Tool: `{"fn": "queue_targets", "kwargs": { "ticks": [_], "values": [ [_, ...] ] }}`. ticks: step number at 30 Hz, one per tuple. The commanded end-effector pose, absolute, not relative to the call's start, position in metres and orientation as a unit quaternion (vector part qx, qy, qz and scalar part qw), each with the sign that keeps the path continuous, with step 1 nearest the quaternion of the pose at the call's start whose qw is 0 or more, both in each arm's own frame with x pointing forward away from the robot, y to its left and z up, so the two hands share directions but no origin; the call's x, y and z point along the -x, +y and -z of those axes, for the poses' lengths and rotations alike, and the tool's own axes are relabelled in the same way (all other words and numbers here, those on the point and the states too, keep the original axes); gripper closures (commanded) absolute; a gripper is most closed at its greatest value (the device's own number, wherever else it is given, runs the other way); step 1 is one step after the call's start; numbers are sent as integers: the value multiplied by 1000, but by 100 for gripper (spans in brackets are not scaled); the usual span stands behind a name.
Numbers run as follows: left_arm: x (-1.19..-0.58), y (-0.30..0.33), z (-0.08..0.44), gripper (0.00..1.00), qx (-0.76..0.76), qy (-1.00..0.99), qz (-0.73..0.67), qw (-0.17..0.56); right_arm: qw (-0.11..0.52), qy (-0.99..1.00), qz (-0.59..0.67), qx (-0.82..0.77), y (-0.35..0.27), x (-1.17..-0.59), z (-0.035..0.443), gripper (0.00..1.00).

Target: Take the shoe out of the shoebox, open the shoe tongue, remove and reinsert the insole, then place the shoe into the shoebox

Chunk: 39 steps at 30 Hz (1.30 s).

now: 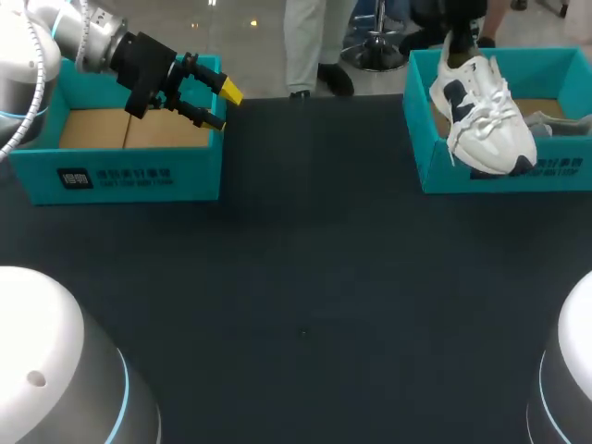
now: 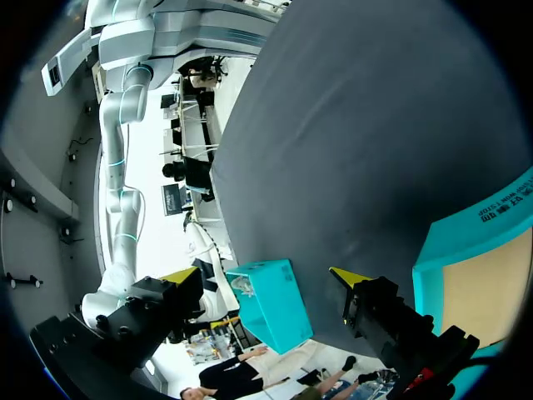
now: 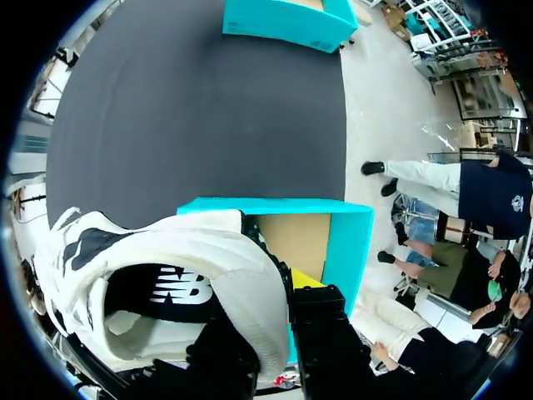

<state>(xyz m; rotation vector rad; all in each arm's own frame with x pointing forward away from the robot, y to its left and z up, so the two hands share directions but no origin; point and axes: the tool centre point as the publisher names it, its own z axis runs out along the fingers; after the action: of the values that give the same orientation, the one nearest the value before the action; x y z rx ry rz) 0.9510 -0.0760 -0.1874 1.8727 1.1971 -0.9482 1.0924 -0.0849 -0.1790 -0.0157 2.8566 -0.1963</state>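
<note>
Dark surface (image 1: 305, 277), one teal box at each far corner.

Right claw (image 3: 283, 287): closed on the shoe (image 3: 191, 250) at the heel collar. One yellow tip shows outside the back of the heel. The other finger appears to sit inside the opening, so the collar wall is pinched from both sides. Judgement: a heel grip keeps the laces and tongue free for the steps that follow.

From overhead, the shoe (image 1: 486, 120) hangs heel-up and toe-down over the right shoebox (image 1: 435, 157), with its toe overlapping the front wall. You cannot tell from these views whether the toe touches the box. Judgement: this is the lift-out step, with the tongue and insole work not yet begun.

Left claw (image 1: 222, 106): fingers spread wide, holding nothing. It hovers above the right end of the left box (image 1: 120, 171), whose brown cardboard floor is visible. The middle of the surface lies bare between the two arms. Judgement: this arm is parked open and well apart from the shoe, so you have room to bring the shoe down in the middle, where both claws can reach it.
</note>
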Motion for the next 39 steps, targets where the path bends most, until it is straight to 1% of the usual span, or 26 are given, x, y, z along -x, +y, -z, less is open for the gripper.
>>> {"fn": "queue_targets", "kwargs": {
  "ticks": [1,7,12,29,30,32,37,39],
  "values": [
    [-951,-76,187,0,-726,463,366,354,129,989,69,2,-103,-1110,178,100],
    [-951,-76,187,0,-726,463,366,354,115,989,94,-11,-133,-1124,178,100],
    [-951,-76,187,0,-726,463,366,354,126,987,97,-27,-144,-1130,180,100],
    [-951,-76,187,0,-726,463,366,354,126,987,97,-27,-144,-1130,180,100],
    [-951,-76,187,0,-726,463,366,354,125,985,115,-31,-149,-1133,182,100],
    [-951,-76,187,0,-726,463,366,354,125,987,92,-52,-158,-1139,183,100],
    [-951,-76,187,0,-726,463,366,354,134,982,115,-66,-186,-1151,186,100],
    [-951,-76,187,0,-726,463,366,354,134,982,100,-89,-199,-1158,185,100]
  ]
}}
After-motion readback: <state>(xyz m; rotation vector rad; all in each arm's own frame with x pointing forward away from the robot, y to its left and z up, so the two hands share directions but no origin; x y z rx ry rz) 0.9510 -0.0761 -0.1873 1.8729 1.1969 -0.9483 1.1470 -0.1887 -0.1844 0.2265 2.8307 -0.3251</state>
